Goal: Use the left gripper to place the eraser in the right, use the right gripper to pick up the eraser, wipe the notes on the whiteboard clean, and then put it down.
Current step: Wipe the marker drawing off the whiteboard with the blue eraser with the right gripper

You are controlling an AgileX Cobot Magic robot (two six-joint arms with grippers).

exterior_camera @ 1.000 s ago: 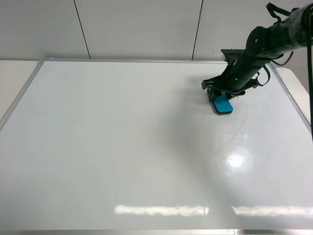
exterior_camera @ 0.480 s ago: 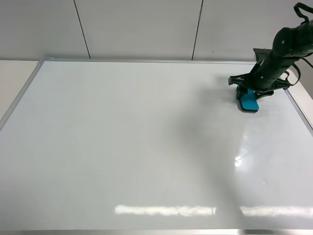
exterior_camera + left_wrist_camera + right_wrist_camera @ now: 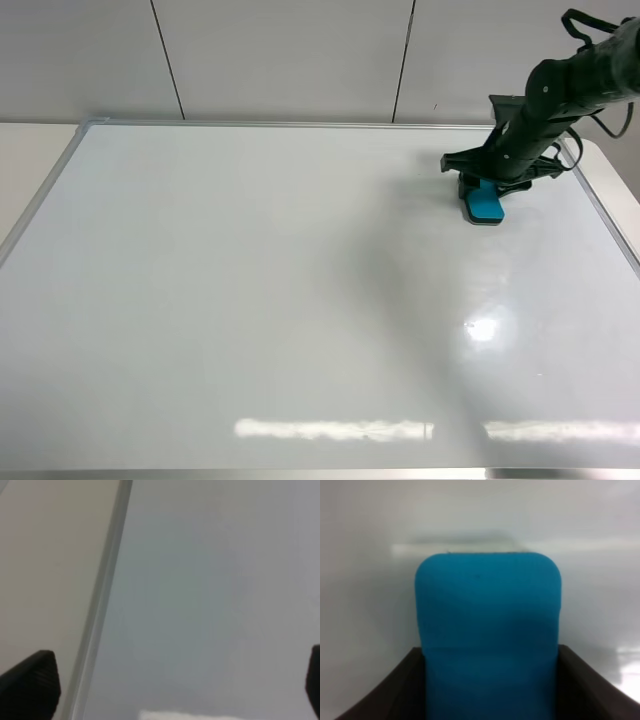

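The whiteboard (image 3: 250,300) fills most of the exterior high view. No notes show on it. My right gripper (image 3: 478,192) is shut on the teal-blue eraser (image 3: 484,205) and presses it on the board near the far right corner. In the right wrist view the eraser (image 3: 487,630) fills the middle, with a dark finger (image 3: 395,695) on each side, over white board (image 3: 370,540). My left gripper (image 3: 165,690) is open and empty over the board's left frame (image 3: 100,610); only its two dark fingertips (image 3: 30,680) show. The left arm is out of the exterior high view.
The board's silver frame (image 3: 40,190) runs along the left, far and right sides. A pale table surface (image 3: 30,150) lies beyond the left frame. Grey wall panels (image 3: 280,60) stand behind the board. Light glare (image 3: 485,328) shows on the board's near right part.
My right gripper slid the eraser right toward the board's right frame, then back left and slightly farther away. No marks show in any frame.
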